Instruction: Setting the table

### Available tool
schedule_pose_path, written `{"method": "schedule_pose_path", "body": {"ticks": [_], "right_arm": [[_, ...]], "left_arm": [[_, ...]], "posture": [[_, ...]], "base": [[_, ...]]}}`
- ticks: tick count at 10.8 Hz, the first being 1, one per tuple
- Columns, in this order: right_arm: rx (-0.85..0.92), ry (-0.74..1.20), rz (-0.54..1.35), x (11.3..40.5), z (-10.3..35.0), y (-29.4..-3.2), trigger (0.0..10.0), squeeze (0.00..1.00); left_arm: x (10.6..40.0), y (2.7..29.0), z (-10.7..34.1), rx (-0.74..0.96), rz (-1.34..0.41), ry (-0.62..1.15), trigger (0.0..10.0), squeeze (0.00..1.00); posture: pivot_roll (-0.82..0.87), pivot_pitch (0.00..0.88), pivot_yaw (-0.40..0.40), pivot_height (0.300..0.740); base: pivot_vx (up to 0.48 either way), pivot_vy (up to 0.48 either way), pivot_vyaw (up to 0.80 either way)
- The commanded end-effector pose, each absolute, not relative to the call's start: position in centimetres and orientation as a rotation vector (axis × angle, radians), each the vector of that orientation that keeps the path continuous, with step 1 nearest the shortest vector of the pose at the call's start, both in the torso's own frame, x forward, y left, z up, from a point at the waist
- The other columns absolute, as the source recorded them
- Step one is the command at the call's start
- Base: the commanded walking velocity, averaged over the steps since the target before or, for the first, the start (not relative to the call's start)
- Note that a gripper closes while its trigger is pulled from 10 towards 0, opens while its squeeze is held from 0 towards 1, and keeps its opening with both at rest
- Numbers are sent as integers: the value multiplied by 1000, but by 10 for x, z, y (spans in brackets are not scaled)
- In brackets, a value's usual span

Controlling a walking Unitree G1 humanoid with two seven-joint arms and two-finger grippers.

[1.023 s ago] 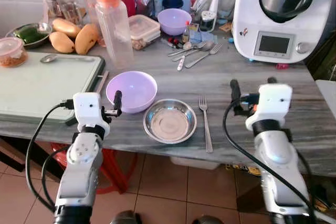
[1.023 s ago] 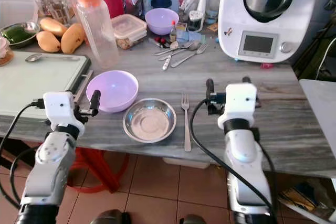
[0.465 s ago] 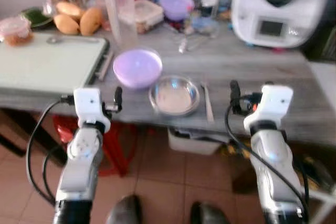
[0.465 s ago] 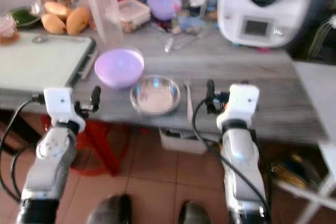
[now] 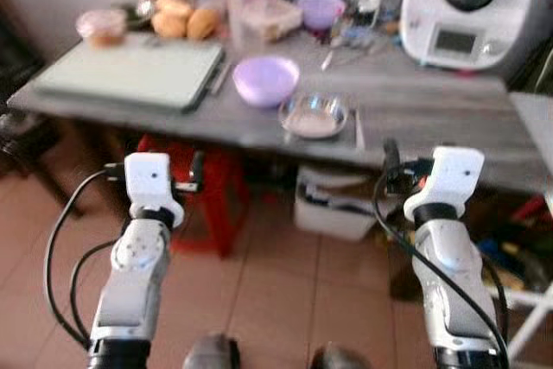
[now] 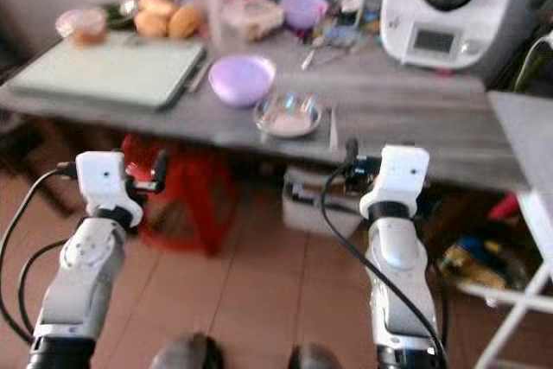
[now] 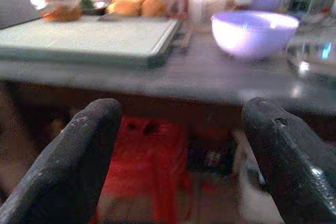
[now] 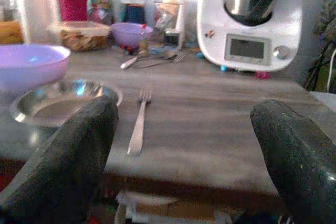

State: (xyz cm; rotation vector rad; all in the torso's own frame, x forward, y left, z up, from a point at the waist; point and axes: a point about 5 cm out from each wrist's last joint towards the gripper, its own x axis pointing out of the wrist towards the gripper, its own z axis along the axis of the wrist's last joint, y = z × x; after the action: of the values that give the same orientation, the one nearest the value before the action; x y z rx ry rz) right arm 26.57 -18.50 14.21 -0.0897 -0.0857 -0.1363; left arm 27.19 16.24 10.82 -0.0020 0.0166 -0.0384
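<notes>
Both hands (image 8: pixel 178 145) gape — steel dish (image 8: pixel 58 103), lilac bowl (image 8: pixel 29 64) empty

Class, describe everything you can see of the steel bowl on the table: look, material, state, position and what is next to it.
The steel bowl is round, shallow and wide-rimmed, shiny like polished metal, and looks empty. It sits upright on the grey wood-grain table, near the front edge. A lilac bowl stands close on one side; whether they touch cannot be told. A fork lies on the other side, apart from it, tines pointing away from the edge. Neither gripper touches it.
</notes>
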Motion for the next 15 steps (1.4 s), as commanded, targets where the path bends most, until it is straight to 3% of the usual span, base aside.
{"method": "schedule_pose_path", "body": {"ticks": [1,8,15], "right_arm": [[-132,-70,-177,266,140,-190,10000,0],[-83,-79,-121,264,137,-183,10000,0],[-80,-72,-86,267,136,-179,10000,0]], "left_arm": [[270,160,107,-22,-56,31,10000,0],[264,143,100,-99,-141,33,10000,0],[266,141,103,-95,-160,25,10000,0]], "posture": [[-58,0,22,740],[-60,0,4,740],[-59,0,5,740]], "base": [[-334,0,0],[-36,0,0],[0,-377,-174]]}}
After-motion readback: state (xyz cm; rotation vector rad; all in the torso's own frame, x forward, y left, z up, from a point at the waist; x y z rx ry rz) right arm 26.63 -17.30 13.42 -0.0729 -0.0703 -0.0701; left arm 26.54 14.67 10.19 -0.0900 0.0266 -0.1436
